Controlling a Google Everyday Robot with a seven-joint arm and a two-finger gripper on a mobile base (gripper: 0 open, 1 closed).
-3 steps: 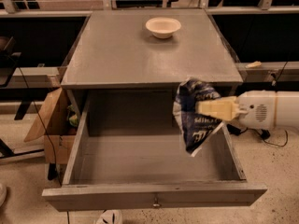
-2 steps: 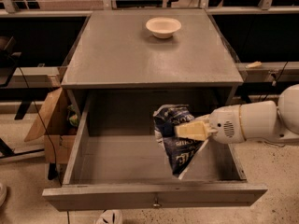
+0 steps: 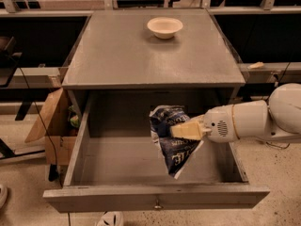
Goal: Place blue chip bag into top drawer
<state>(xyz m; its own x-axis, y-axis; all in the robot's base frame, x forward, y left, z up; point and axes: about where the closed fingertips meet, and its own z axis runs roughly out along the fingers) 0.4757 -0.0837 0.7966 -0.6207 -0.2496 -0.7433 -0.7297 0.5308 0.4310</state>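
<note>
The top drawer (image 3: 155, 197) is pulled fully open below the grey cabinet top, its flat front panel nearest me with a small central knob. The blue chip bag (image 3: 171, 142), dark blue with white lettering, hangs over the drawer's inside, right of its middle. My gripper (image 3: 181, 131) reaches in from the right on a white arm and its cream fingers are shut on the bag's upper part. The bag's lower tip hangs just above the drawer floor.
A cream bowl (image 3: 164, 27) stands at the back of the cabinet top (image 3: 141, 60). An open cardboard box (image 3: 54, 131) sits on the floor to the left of the cabinet. Shoes show at the bottom edge near the drawer front.
My gripper has carried the bag leftward from over the drawer's right side to above the drawer's inside, and slightly lower.
</note>
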